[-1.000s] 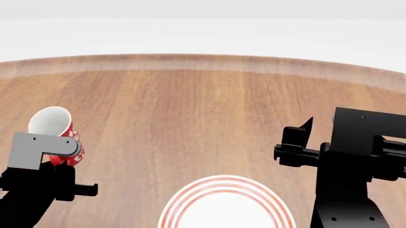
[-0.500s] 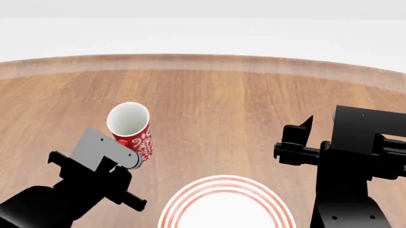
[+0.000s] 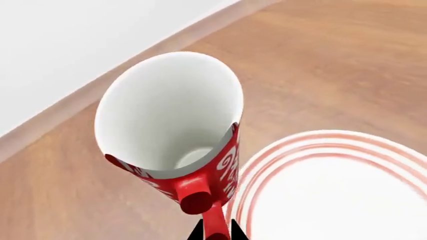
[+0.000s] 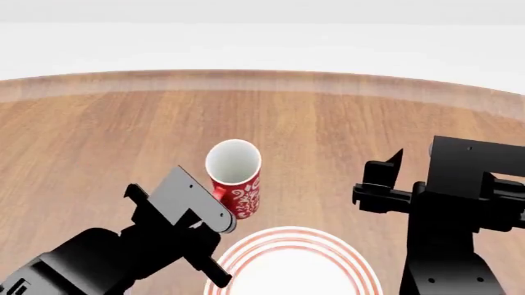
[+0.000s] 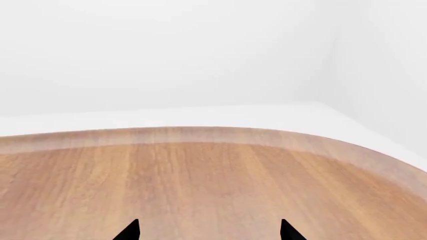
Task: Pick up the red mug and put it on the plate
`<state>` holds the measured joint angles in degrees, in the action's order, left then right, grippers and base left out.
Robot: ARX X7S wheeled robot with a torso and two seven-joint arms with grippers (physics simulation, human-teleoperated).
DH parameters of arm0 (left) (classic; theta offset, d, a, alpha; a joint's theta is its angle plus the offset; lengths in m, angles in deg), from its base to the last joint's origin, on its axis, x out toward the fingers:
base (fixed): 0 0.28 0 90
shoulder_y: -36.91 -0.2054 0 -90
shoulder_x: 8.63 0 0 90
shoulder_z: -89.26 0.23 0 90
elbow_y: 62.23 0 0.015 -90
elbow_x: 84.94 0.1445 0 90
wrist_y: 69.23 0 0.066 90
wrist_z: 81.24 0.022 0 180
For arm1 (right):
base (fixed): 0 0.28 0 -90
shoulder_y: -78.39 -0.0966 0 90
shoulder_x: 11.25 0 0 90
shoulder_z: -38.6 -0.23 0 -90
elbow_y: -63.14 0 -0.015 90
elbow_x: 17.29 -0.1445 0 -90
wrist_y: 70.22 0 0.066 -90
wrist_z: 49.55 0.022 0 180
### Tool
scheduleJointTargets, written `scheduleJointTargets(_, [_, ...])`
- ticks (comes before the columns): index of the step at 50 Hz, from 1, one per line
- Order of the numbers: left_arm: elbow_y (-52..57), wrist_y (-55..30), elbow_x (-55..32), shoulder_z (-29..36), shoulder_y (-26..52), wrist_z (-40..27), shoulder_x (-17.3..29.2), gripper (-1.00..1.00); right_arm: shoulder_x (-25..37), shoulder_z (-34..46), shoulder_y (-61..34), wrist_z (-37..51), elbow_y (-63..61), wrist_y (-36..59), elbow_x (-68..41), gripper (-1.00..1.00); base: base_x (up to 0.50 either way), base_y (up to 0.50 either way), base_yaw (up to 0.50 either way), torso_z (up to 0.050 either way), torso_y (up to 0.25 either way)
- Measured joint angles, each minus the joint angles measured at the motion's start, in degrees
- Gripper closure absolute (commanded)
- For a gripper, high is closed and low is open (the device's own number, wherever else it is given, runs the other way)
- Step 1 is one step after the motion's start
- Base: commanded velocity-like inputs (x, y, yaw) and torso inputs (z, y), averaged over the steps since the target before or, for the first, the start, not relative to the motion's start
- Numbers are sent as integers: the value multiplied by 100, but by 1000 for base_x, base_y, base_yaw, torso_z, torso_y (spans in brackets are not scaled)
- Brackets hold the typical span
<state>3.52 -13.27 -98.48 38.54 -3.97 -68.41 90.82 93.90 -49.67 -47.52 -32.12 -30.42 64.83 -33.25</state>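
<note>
Red mug: a small tall red mug (image 4: 236,187) with a white swirly pattern, a white inside and a red loop handle is seen upright near the middle of the head view, above the wooden surface.
Place of mug: it is found at about 11 o'clock from the plate, just beside the plate's far rim.
Plate: a round white plate (image 4: 246,251) with concentric red rings is laid on the table at 6 o'clock in the head view, partly cut off by the frame.
Left gripper: the left gripper (image 3: 215,231) is pressed together on the mug's loop handle, as is shown in the left wrist view, where two black tips are seen on either side of the handle.
Right gripper: the right gripper (image 5: 209,231) is held spread, with its two black tips well apart, and nothing is seen between them.
Table: a round brown wood-grain table (image 4: 345,123) with a paler edge is seen under everything.
In the way: in the head view the mug's handle is hidden by the left arm's grey bracket (image 4: 190,200).
Writing: white marks are seen on the mug's red wall in the left wrist view, but they cannot be read.
Views: the mug's white inside and bottom are shown most closely by the left wrist view; only table and white background are shown by the right wrist view.
</note>
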Motion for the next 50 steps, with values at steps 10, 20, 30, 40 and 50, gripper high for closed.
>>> scheduleJointTargets(10, [-952, 521, 46, 287, 317, 178, -497, 100, -4, 12, -1, -5, 44, -43, -27, -100, 0, 0, 0, 0, 1])
scheduleJointTargets(20, [-1832, 1150, -879, 1374, 844, 48, -774, 100, -2, 30, -21, -3, 61, -52, -52, -100, 0, 0, 0, 0, 0])
scheduleJointTargets(30, [-2411, 1840, -2682, 3241, 1476, -244, -882, 100, 3, 44, -35, -12, 117, -93, -75, -100, 0, 0, 0, 0, 0])
scheduleJointTargets(40, [-2655, 2074, -3717, 4292, 1777, -358, -920, 100, 8, 36, -14, -22, 186, -166, -100, -100, 0, 0, 0, 0, 1])
scheduleJointTargets(50, [-2749, 1910, -4201, 4700, 1863, -277, -932, 100, 7, 37, 1, -18, 213, -205, -123, -100, 0, 0, 0, 0, 0])
